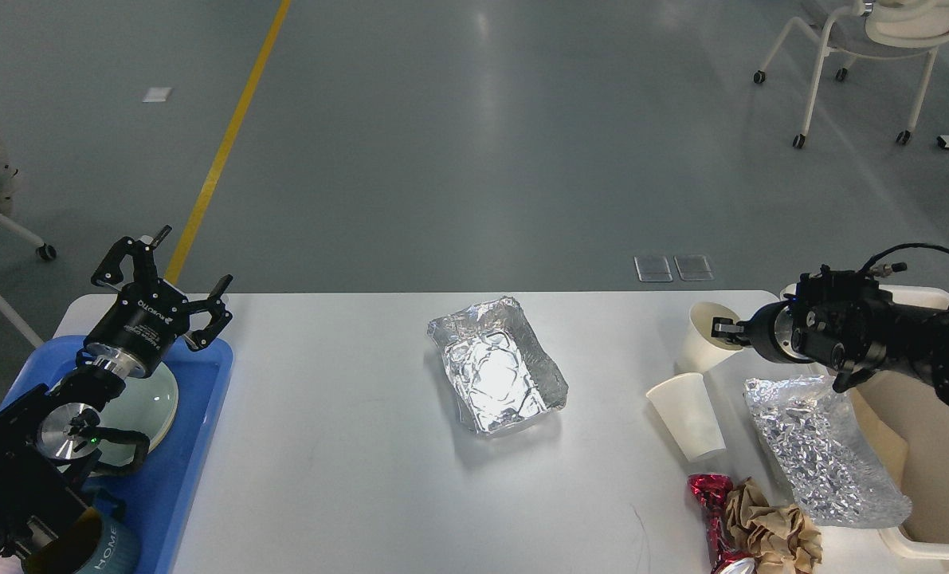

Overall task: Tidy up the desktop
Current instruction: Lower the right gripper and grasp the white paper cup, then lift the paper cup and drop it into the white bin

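- The white counter (347, 446) fills the lower half of the head view, flanked by a blue tray (203, 430) at its left edge and a cream bin (932, 470) at its right — apparently one place for keepers, one for rubbish.
- The left gripper (178, 281) hovers above the tray's far corner, jaws spread wide and holding nothing; a pale plate (151, 406) lies in the tray beneath the arm, and a teal mug (111, 550) marked "HOME" sits at the tray's near end.
- The right gripper (721, 328) reaches in from the right, its jaws pinched on the rim of a tilted paper cup (701, 339) just above the counter — a rim hold, probably suited to lifting it toward the bin.
- A second paper cup (688, 414) lies on its side near it.
- A foil tray (496, 367) sits alone in mid-counter, well apart from both arms.
- Crumpled foil sheet (825, 454) lies at the bin's left side.
- Brown crumpled paper (773, 530) and a red crushed can (713, 510) cluster at the near right edge, so much of the tidying looks undone.
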Controlling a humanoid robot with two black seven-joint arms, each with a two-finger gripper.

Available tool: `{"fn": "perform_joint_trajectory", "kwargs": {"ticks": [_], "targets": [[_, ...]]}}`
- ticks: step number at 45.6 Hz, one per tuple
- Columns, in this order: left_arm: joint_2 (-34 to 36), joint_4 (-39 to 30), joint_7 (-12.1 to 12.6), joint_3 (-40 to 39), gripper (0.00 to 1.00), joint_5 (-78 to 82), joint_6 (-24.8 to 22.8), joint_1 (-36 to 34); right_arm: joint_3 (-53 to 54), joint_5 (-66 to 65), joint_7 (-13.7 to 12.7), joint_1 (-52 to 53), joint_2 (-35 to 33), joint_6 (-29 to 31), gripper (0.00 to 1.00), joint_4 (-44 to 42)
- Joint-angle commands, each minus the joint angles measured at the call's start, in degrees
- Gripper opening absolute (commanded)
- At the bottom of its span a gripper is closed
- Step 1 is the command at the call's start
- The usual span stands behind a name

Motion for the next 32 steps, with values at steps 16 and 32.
{"fn": "perform_joint_trajectory", "kwargs": {"ticks": [16, 32], "targets": [[0.0, 0.0, 0.0, 0.0, 1.0, 0.0, 0.0, 0.05, -5.13, -12.03, 1.91, 61.02, -17.02, 31.75, 0.0, 36.92], [0.0, 0.0, 0.0, 0.0, 1.0, 0.0, 0.0, -0.04, -7.67, -16.85, 1.82, 70.9, -20.72, 38.99, 0.0, 42.04]]}}
